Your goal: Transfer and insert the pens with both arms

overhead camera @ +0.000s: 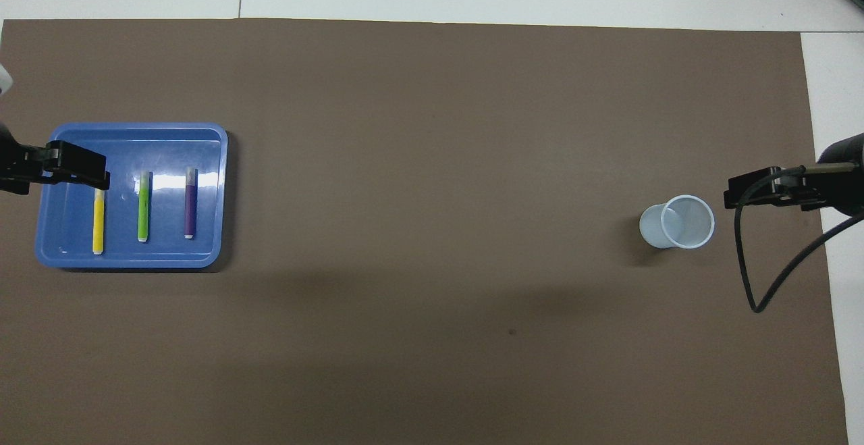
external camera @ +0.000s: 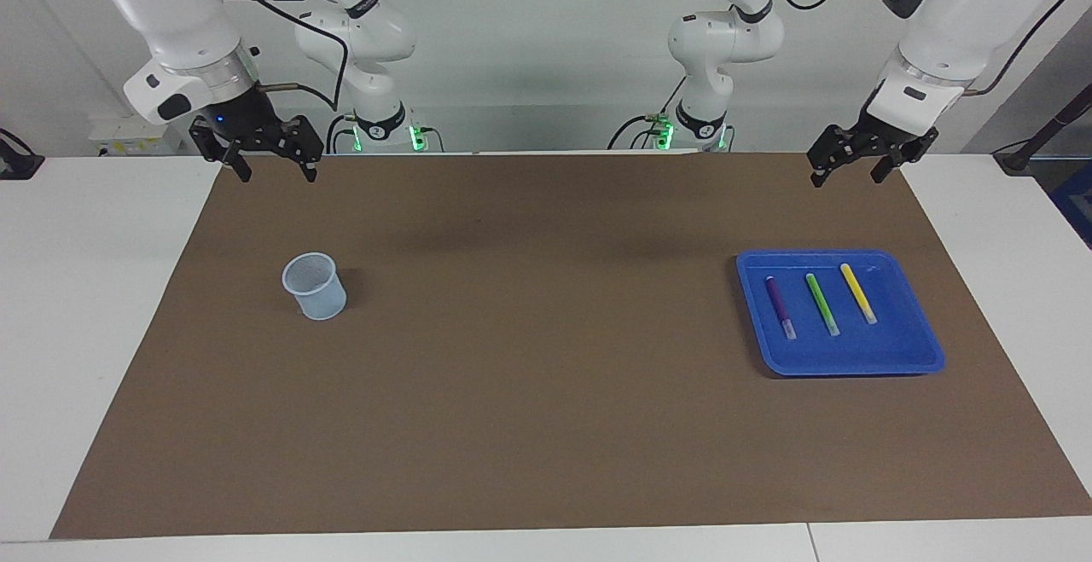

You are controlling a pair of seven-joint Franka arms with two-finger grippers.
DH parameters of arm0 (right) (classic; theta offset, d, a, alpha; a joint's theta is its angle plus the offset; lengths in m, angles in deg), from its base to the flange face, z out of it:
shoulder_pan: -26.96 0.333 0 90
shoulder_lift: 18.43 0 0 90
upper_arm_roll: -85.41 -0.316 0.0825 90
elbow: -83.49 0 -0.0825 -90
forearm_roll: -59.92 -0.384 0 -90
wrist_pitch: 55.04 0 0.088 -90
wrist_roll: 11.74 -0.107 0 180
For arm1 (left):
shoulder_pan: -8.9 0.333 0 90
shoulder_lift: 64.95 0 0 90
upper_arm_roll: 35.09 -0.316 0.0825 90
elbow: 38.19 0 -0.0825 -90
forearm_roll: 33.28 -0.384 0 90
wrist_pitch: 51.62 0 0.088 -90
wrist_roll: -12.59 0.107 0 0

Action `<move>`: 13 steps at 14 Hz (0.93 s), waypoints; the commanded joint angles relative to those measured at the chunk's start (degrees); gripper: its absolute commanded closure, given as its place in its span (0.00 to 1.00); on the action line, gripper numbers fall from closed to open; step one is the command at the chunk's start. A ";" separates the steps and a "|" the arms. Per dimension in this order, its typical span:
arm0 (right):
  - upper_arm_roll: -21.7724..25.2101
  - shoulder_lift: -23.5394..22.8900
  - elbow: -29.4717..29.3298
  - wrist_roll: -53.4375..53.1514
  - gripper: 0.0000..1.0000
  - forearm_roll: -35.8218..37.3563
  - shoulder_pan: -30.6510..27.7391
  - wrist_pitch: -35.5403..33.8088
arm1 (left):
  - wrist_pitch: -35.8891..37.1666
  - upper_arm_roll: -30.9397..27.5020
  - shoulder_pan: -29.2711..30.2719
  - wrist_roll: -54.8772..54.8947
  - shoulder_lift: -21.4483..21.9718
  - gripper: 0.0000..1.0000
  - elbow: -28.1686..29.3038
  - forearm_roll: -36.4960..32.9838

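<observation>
Three pens lie side by side in a blue tray [external camera: 853, 362] toward the left arm's end of the table: purple [external camera: 780, 306], green [external camera: 822, 304] and yellow [external camera: 857, 292]. They also show in the overhead view as purple [overhead camera: 190, 205], green [overhead camera: 143, 207] and yellow [overhead camera: 98, 222]. My left gripper [external camera: 847, 176] is open and empty, raised over the mat's edge by the tray, well above the pens. In the overhead view it [overhead camera: 47, 168] overlaps the tray's outer edge. My right gripper [external camera: 275, 174] is open and empty, raised over the mat by the cup [external camera: 314, 286].
The translucent cup [overhead camera: 677, 222] stands upright on the brown mat [external camera: 546, 391] toward the right arm's end. The green-lit bases of my two white arms stand at the robots' end. A black cable [overhead camera: 756, 283] loops down from the right wrist.
</observation>
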 commanded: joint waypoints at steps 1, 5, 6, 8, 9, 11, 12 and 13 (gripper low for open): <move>0.02 0.02 -0.25 -0.34 0.00 -0.83 -0.36 -0.22 | 0.62 0.22 0.76 -0.41 0.70 0.00 0.19 0.47; 0.02 0.02 -0.25 -0.34 0.00 -0.83 -0.35 -0.22 | 0.10 0.04 1.64 0.20 0.87 0.00 0.54 0.39; 0.02 0.02 -0.25 -0.34 0.00 -0.83 -0.36 -0.22 | -0.69 0.04 1.64 0.12 0.79 0.00 0.45 0.39; 0.02 0.02 -0.25 -0.34 0.00 -0.83 -0.36 -0.22 | -2.36 0.04 1.73 -0.50 0.78 0.00 0.72 0.56; 0.02 0.02 -0.25 -0.34 0.00 -0.83 -0.36 -0.22 | -3.41 0.04 2.25 -0.50 0.78 0.00 0.89 0.47; 0.02 0.02 -0.25 -0.34 0.00 -0.83 -0.36 -0.22 | -4.91 0.04 3.22 -0.33 1.22 0.00 2.03 0.56; 0.02 0.02 -0.25 -0.34 0.00 -0.83 -0.36 -0.22 | -5.18 0.04 3.75 0.02 1.49 0.00 3.34 0.56; 0.02 0.02 -0.25 -0.34 0.00 -0.83 -0.36 -0.22 | -5.88 0.04 4.36 0.11 1.84 0.00 4.49 0.56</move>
